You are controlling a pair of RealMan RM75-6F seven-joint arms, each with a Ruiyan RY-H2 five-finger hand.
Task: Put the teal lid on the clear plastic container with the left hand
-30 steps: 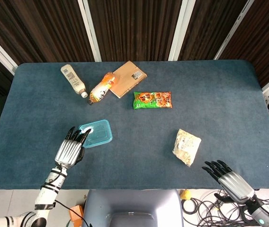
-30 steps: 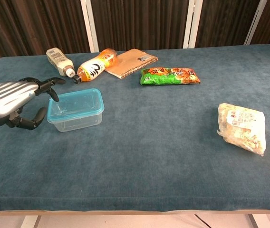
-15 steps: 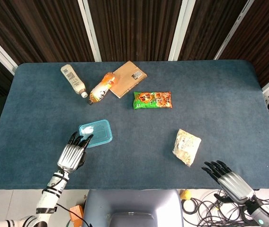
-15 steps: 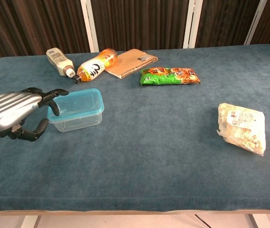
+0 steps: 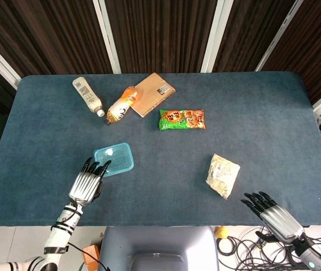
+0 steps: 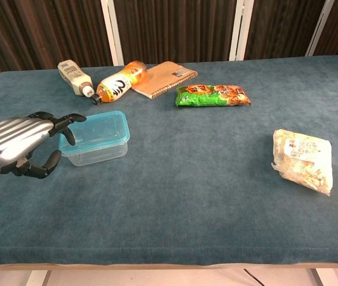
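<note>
The clear plastic container (image 5: 114, 160) (image 6: 96, 149) stands on the blue table with the teal lid (image 5: 115, 157) (image 6: 99, 127) lying on top of it. My left hand (image 5: 87, 182) (image 6: 19, 145) hovers just left of and nearer than the container, fingers apart and slightly curled, holding nothing; its fingertips (image 6: 69, 127) overlap the lid's near-left corner in the chest view. My right hand (image 5: 273, 213) is at the table's near-right edge, fingers spread and empty, seen only in the head view.
A white bottle (image 5: 87, 95), an orange drink bottle (image 5: 121, 104) and a brown notebook (image 5: 154, 94) lie at the back left. A green snack packet (image 5: 182, 119) lies mid-table, a pale food bag (image 5: 222, 175) at the near right.
My left hand has come down a little beside the lidded container, and then held almost still. The lid stays on the container. The right hand has not moved.
</note>
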